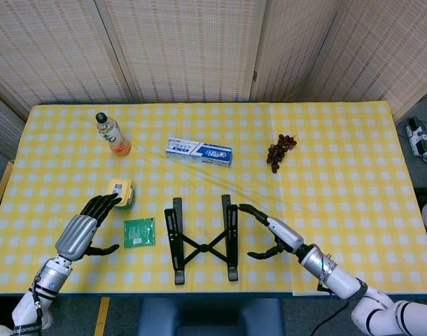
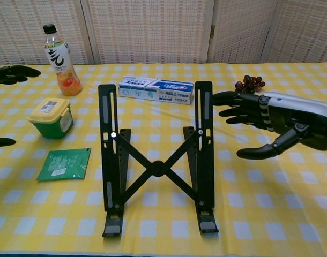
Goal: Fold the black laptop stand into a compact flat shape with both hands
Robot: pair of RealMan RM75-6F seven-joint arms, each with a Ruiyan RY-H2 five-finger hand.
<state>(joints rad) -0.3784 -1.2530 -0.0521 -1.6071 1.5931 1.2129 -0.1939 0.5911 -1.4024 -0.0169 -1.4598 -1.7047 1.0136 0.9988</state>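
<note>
Both hands alike: left hand (image 1: pixel 79 234) & right hand (image 2: pixel 292 125) w/ silver-grey ribbed back shells, black segmented fingers (image 2: pixel 233 98), black thumbs; silver wrist cuffs, white forearm casings, thin black cable near right forearm

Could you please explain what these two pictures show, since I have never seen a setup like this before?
Both pictures come from the robot's own cameras: one on its head looking down, one on its chest looking forward. It has two arms ending in humanlike hands. The right hand is open beside the black laptop stand; the left hand is open further off. Neither holds anything. On the yellow checked table also lie a bottle, a toothpaste box, grapes, a yellow-lidded container and a green packet.
</note>
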